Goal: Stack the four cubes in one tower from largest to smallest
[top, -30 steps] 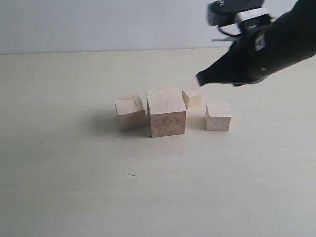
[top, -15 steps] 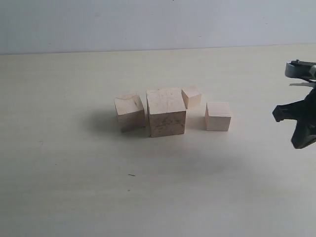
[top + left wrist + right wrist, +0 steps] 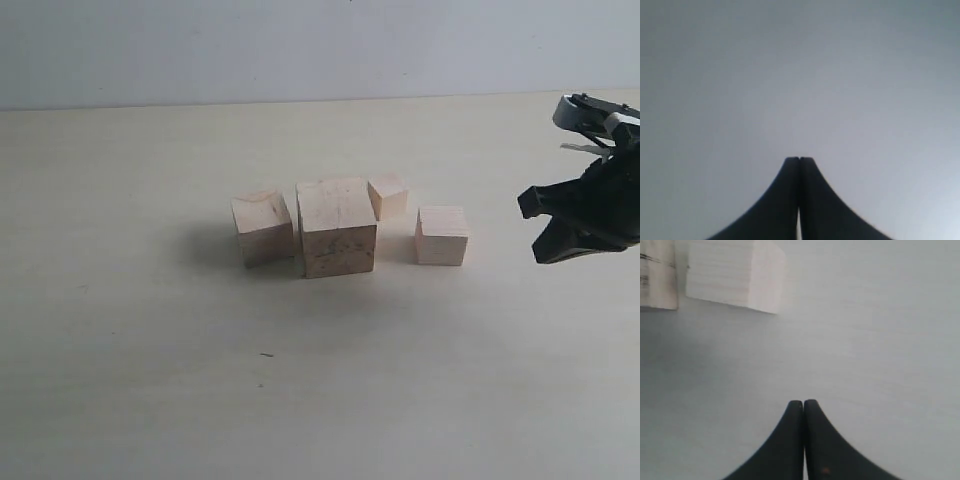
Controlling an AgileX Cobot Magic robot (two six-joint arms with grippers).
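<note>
Jaws pressed together and empty, the right gripper [image 3: 803,404] has retreated to the exterior view's right edge, leaving the four cubes [image 3: 338,228] unstacked.

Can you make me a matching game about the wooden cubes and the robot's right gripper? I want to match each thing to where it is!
Things:
1. biggest cube
2. smallest cube
3. right gripper

Places or states:
A. shut, holding nothing, near the right edge of the exterior view
B. farther back, just right of the biggest cube
C. dark marks on its front

Pairs: 1-C, 2-B, 3-A
</note>
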